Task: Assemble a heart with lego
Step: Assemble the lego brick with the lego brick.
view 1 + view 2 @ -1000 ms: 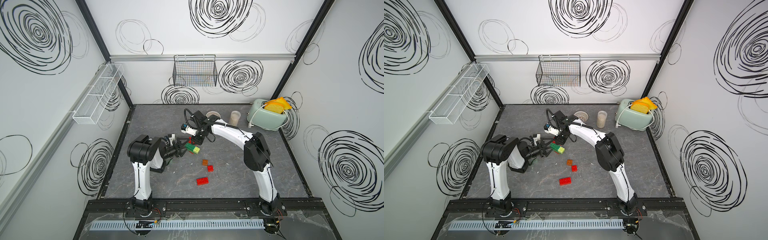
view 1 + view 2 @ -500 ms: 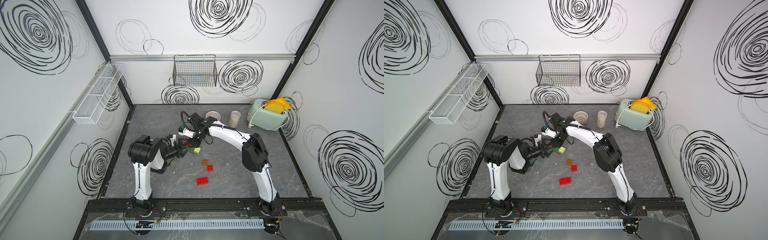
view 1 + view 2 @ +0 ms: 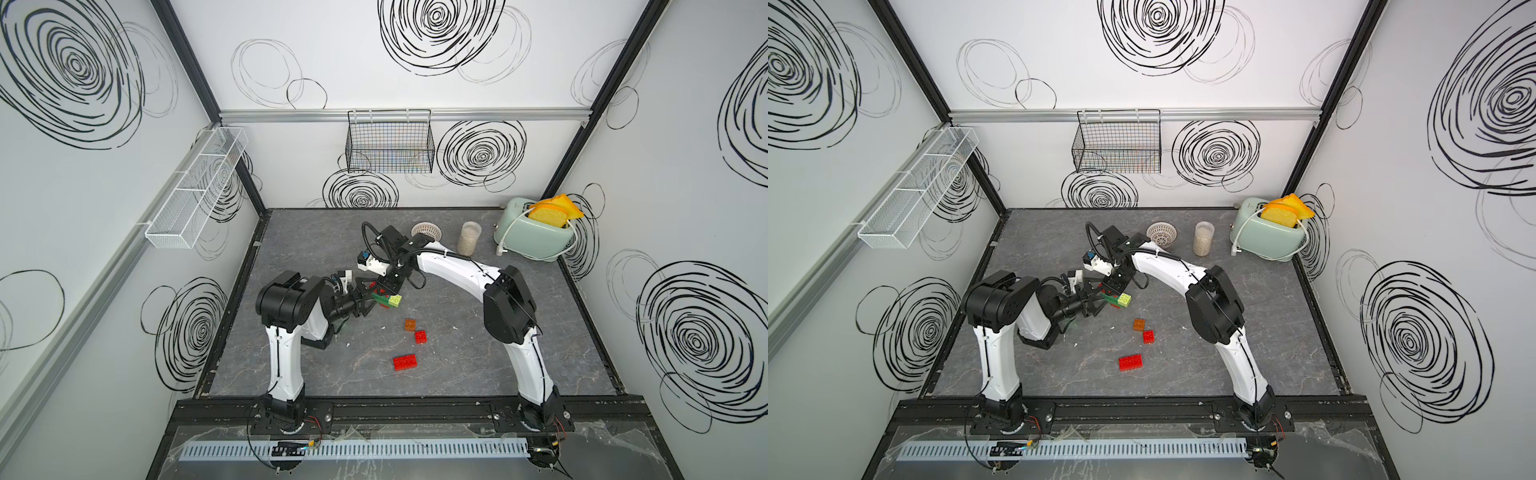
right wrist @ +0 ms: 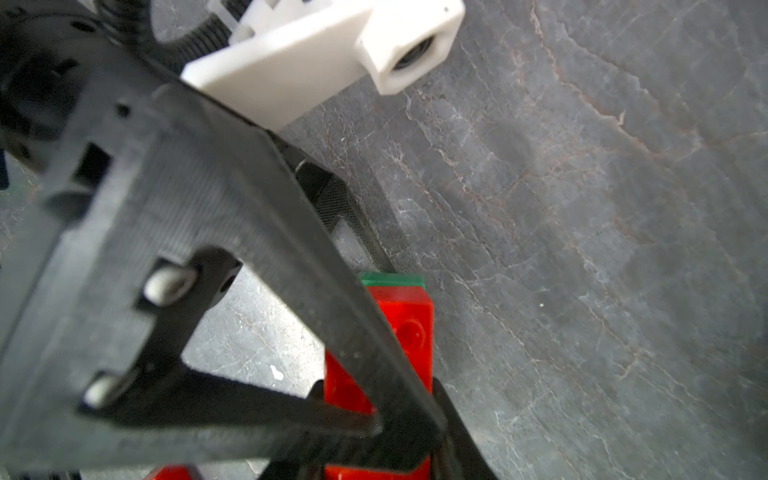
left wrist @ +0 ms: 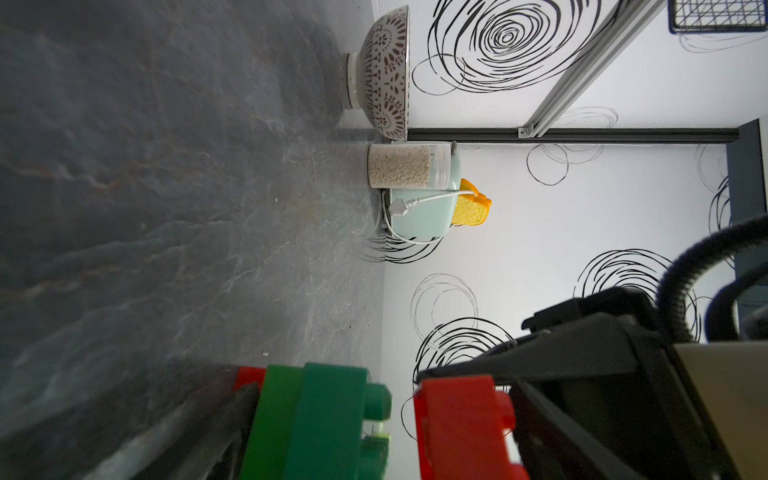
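**Right hand** (image 3: 387,288): closed on a red brick (image 5: 457,424). The hand points down over the middle of the worktop (image 3: 457,374). In the left wrist view the red brick hangs directly over the heart (image 3: 384,299). A narrow gap separates the brick from the studs below, so there is no contact.

**Left hand** (image 3: 371,298): jaws wide apart, reaching in low from the left. The heart's green end lies between them. Whether a finger (image 5: 216,428) touches the bricks cannot be told.

**Heart:** partly built, resting on the worktop just left of centre.
- It consists of stacked green bricks (image 5: 316,419).
- A lime brick (image 3: 1124,299) sits at the end facing away from the left hand.
- A red edge shows under the green layers in the left wrist view.

**Loose lego:** three bricks lie nearer the front edge, to the right of the heart, apart from both hands.
- An orange brick (image 3: 410,324).
- A square red brick (image 3: 420,336), just beside the orange brick.
- A long red brick (image 3: 406,362), further forward, studs up.

**Back of the worktop:** a bowl (image 3: 427,230), a jar (image 3: 469,244) and a toaster (image 3: 534,241) stand in a row toward the right rear corner. Toast (image 3: 548,214) sits in the toaster's slots.

**Walls:** a black basket (image 3: 390,149) hangs on the back wall and a white rack (image 3: 195,195) on the left wall.
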You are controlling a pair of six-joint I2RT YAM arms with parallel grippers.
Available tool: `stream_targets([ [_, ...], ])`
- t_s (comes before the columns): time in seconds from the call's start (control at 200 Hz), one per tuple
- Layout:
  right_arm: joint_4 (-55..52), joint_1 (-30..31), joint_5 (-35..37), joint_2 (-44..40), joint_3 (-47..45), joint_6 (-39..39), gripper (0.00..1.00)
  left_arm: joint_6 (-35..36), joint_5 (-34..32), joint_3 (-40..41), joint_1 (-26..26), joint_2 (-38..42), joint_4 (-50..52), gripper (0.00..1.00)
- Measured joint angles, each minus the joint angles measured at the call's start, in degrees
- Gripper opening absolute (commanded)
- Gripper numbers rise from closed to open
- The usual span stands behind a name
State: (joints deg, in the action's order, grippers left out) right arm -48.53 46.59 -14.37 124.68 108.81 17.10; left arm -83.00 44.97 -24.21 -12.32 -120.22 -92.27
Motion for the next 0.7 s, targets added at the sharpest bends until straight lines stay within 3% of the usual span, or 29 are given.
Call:
stream_targets([
  [0.325, 0.09, 0.02, -0.02, 1.53, 0.22, 0.24, 0.26, -0.20, 0.17, -0.02, 0.02, 0.09, -0.02, 1.00],
  [0.7, 0.02, 0.24, 0.07, 2.03, 1.11, 0.20, 0.26, -0.17, -0.02, 0.11, 0.26, -0.07, 0.02, 0.91],
])
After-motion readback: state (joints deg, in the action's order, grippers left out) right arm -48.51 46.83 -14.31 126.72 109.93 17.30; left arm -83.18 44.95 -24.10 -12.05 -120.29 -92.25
